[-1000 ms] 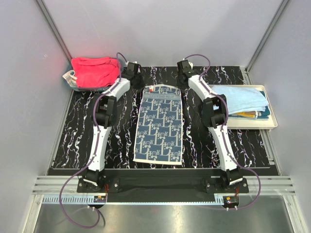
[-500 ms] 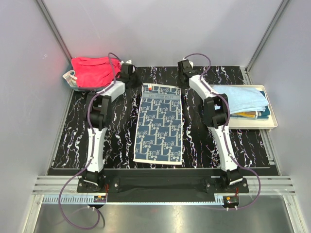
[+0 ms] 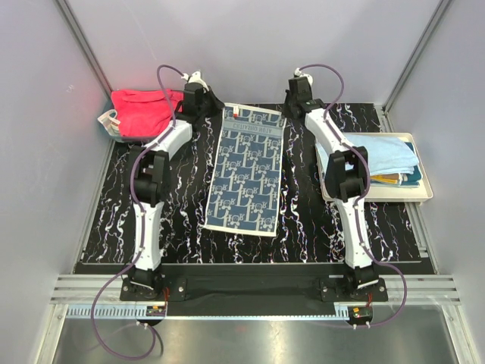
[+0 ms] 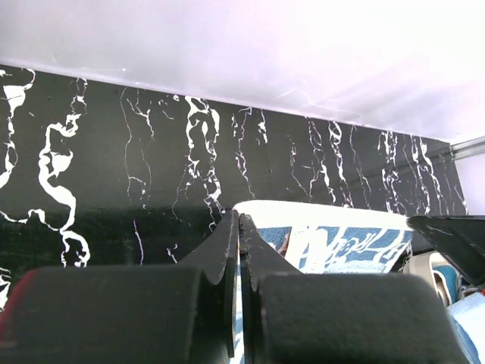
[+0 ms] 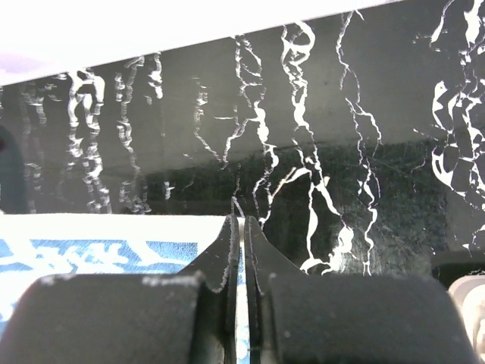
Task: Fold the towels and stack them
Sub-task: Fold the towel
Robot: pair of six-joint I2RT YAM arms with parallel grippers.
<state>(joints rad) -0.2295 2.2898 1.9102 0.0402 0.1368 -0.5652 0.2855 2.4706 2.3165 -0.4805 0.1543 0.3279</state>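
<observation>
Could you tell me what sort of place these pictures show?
Probably a robotics lab cell, not a home: two arms bolted to a rail, plain panel walls on aluminium posts, and a printed towel on a black marbled mat.

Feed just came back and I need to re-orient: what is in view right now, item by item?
printed towel: one, white with dark blue print, far edge lifted, near part lying mid-table
red towel: one, red-pink, bunched in the bin
bin: one, translucent, far-left corner
blue towel: one, light blue, folded, top of the pile on the tray
mustard towel: one, mustard, under blue towel, only an edge shows
teal towel: one, teal, same pile, only an edge shows
tray: one, cream, right side
table: one, black with white veins
left end effector: one, black, shut on printed towel's far-left corner
right end effector: one, black, shut on its far-right corner
</observation>
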